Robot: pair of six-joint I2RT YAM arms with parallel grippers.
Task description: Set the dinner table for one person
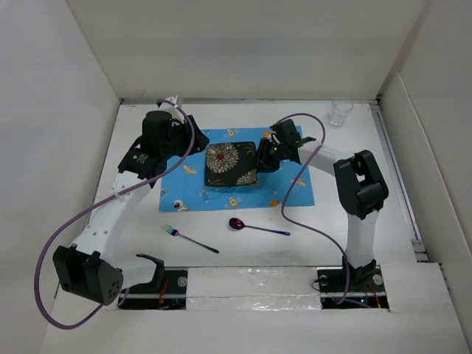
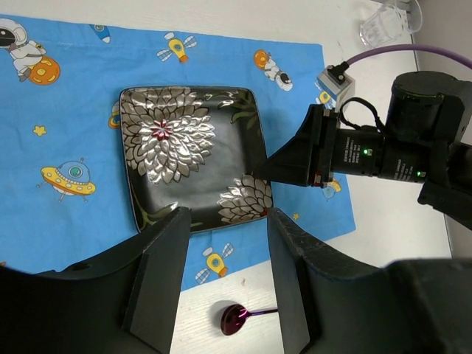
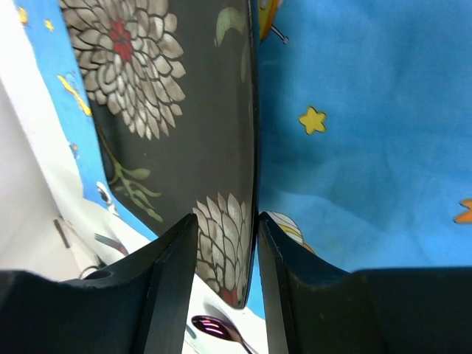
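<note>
Top external: dinner table carries blue placemat at ctr. Left gripper is part open, empty, over square floral plate laid on it. Plate's rt rim is straddled by right gripper; pinched or slack can't be told, contact hidden. Plate step is judged nearly done; clean release is needed next, then fork and spoon.

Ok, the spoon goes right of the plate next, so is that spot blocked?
Yes: the right gripper sits over that strip of placemat, jaws part open about the plate's right rim. The spoon itself lies uncovered on the dinner table.
</note>
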